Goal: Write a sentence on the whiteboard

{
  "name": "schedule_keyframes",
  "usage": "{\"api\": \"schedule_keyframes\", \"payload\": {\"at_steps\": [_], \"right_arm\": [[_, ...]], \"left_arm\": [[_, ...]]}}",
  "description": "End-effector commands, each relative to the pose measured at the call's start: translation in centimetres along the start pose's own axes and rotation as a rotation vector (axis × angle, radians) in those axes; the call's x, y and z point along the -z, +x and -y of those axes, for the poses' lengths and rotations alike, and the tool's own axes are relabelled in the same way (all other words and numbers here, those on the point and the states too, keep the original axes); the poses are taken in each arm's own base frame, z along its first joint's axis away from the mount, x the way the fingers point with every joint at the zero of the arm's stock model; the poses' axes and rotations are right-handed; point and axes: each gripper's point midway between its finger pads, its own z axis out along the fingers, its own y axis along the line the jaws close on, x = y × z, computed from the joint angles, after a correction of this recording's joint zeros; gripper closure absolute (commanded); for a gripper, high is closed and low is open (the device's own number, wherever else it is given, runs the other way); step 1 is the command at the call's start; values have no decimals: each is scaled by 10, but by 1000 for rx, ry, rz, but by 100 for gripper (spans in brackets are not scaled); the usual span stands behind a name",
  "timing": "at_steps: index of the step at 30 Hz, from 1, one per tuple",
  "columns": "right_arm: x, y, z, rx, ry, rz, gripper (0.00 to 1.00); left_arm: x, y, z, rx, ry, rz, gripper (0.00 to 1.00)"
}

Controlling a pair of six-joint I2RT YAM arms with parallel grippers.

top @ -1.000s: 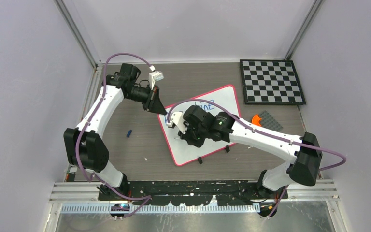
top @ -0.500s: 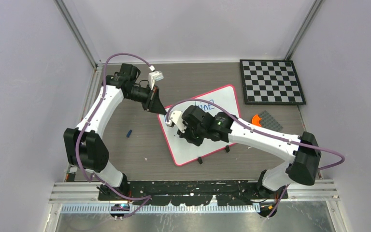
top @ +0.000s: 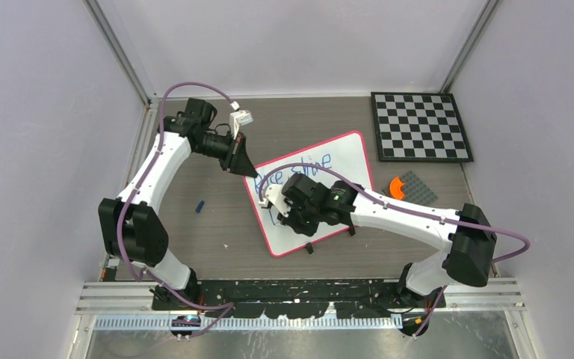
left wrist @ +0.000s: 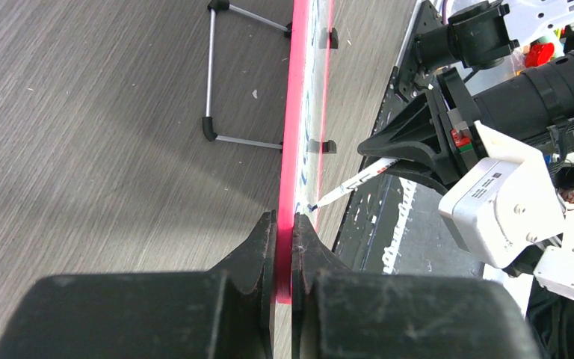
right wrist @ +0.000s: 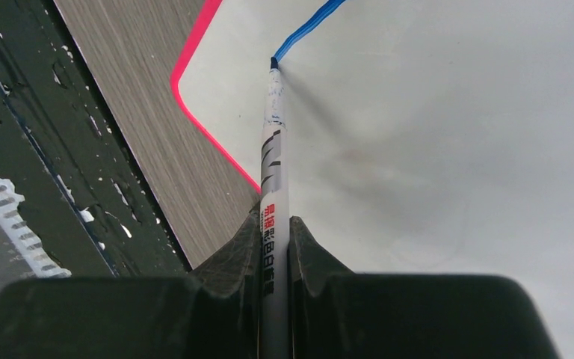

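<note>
The whiteboard [top: 341,158] lies tilted at mid table, white with a pink rim. Blue words of the sentence [top: 296,176] show on its upper part; a lower line is mostly hidden under my right arm. My left gripper [top: 251,173] is shut on the board's left rim, seen edge-on in the left wrist view [left wrist: 284,228]. My right gripper [top: 284,218] is shut on a white marker [right wrist: 273,187]. The marker's tip touches the whiteboard [right wrist: 456,149] at the end of a blue stroke [right wrist: 310,25], near the board's corner. The marker also shows in the left wrist view [left wrist: 347,183].
A black-and-white checkerboard [top: 421,126] lies at the back right. An orange piece [top: 396,185] and a grey plate [top: 420,187] lie right of the board. A small blue cap [top: 200,205] lies to its left. Black clips [top: 308,248] sit on its near edge.
My right gripper has moved with the marker slightly toward the near edge of the board, uncovering more of the blue words. The left arm has held still.
</note>
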Motion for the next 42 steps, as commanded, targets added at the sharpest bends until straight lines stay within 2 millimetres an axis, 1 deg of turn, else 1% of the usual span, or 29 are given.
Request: {"api": "schedule_keyframes", "payload": {"at_steps": [1,7,12,14,26,31,34,37,42], "right_arm": [[-1,1,-1,10,6,5,100],[3,-8,1,14,15,23,100],[7,-17,7,21,47,43,100],[9,-20,15,24,85,48,100],[18,-34,23,23,120,82,100],[23,-35,28,22,138,84,100],[27,-31,31,20,146,76,100],[27,-22,31,21,146,58,100],[21,-8,25,23,115,13,100]], "left_arm": [[-6,10,-20,-22,-77,-44,100],[-6,9,-19,-24,-76,-43,100],[-5,8,-19,-28,-79,-42,100],[-5,9,-19,-28,-82,-45,100],[-3,8,-17,-34,-83,-42,100],[-3,7,-16,-36,-82,-40,100],[-3,7,-16,-36,-81,-39,100],[-3,7,-17,-35,-82,-40,100],[-4,6,-17,-33,-78,-40,100]]}}
